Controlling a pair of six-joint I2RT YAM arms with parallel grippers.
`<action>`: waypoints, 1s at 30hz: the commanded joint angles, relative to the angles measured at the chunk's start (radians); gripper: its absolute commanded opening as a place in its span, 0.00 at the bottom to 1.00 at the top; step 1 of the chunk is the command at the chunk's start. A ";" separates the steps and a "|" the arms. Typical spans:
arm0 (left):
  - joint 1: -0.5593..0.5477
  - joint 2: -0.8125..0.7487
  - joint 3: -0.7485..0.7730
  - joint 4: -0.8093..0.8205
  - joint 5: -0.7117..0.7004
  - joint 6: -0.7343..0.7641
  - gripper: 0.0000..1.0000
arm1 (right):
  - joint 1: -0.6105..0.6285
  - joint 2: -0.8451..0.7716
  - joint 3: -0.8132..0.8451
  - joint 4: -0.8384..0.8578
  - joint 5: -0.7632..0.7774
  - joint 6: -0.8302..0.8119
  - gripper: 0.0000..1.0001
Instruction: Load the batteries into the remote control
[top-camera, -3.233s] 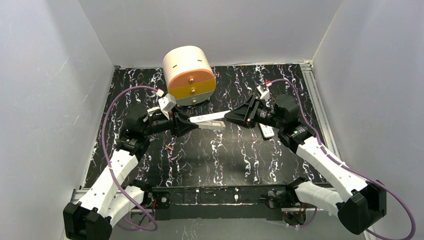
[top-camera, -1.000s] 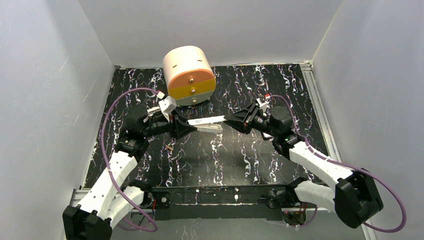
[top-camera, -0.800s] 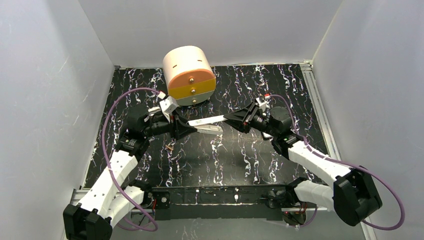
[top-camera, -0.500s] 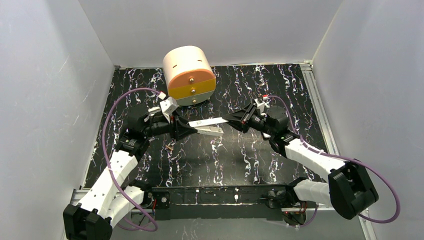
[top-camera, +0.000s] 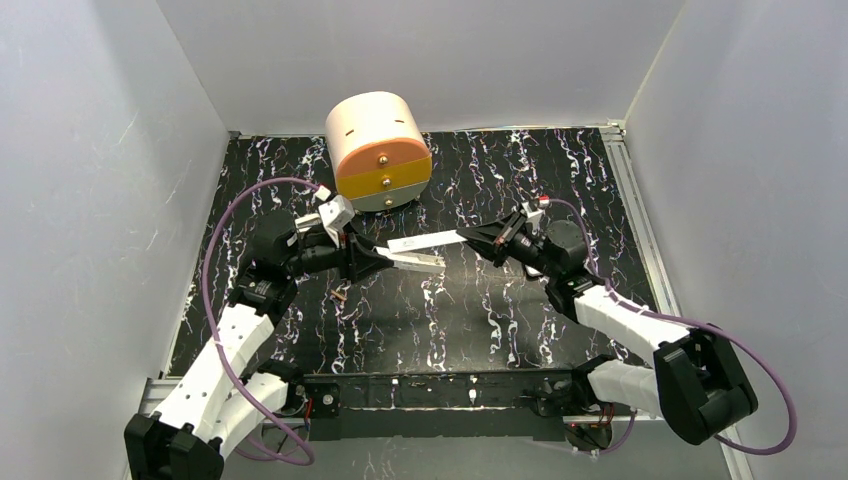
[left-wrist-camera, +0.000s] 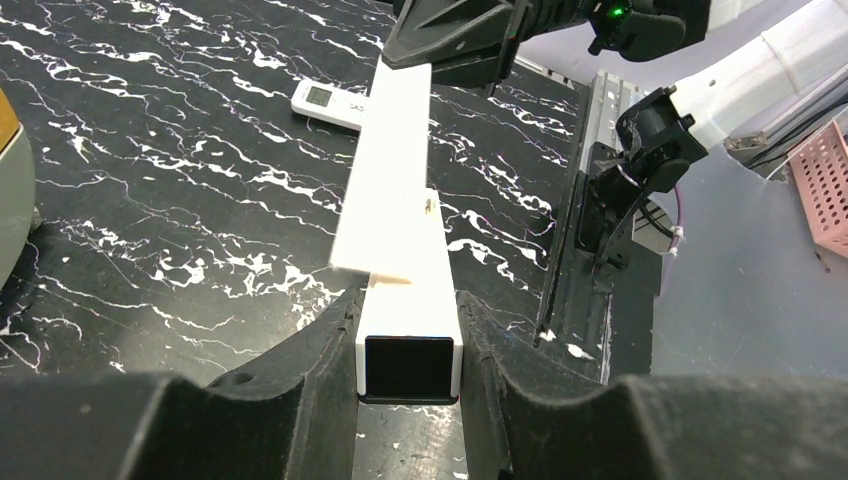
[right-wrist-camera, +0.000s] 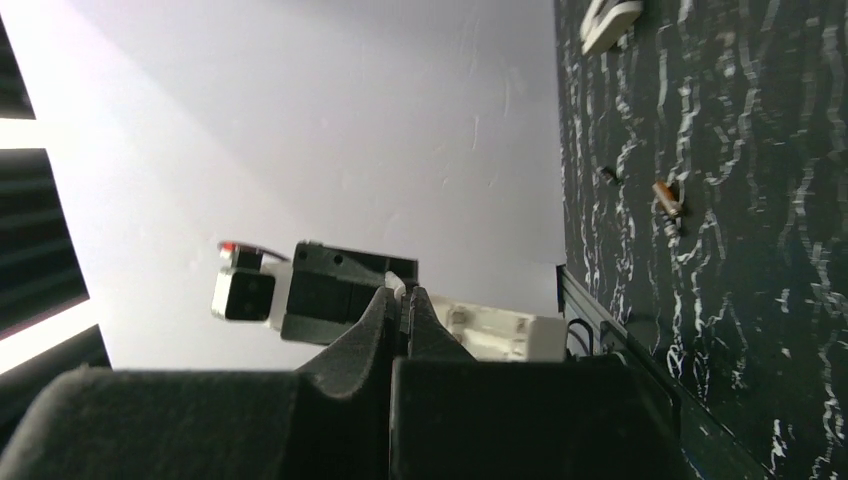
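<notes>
Only the left wrist view shows the remote (left-wrist-camera: 335, 100), lying screen up on the marbled table (left-wrist-camera: 150, 180) past the right gripper (left-wrist-camera: 450, 50); overhead, the right arm hides it. The 2 batteries (top-camera: 340, 296) are a brown speck overhead beside the left arm and look coppery in the right wrist view. A pink-and-yellow drum (top-camera: 378, 150) stands behind. The arms meet nose to nose: the left gripper (left-wrist-camera: 408, 335) clamps a white bar (left-wrist-camera: 408, 290), and the right is closed on the far end of a flat strip (left-wrist-camera: 395, 170) tilted off it.

Left tool (top-camera: 386, 261) clamped; right tool (top-camera: 466, 236) pinched closed; tips facing.
</notes>
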 joint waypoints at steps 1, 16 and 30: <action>-0.003 -0.038 0.031 -0.058 -0.014 0.034 0.00 | -0.073 -0.021 -0.051 0.111 -0.013 0.067 0.01; -0.002 -0.019 0.056 -0.147 -0.104 0.057 0.00 | -0.127 -0.017 0.111 -0.659 0.318 -0.585 0.01; -0.003 -0.012 0.034 -0.039 -0.066 -0.075 0.00 | -0.121 0.170 0.114 -0.672 0.368 -0.749 0.31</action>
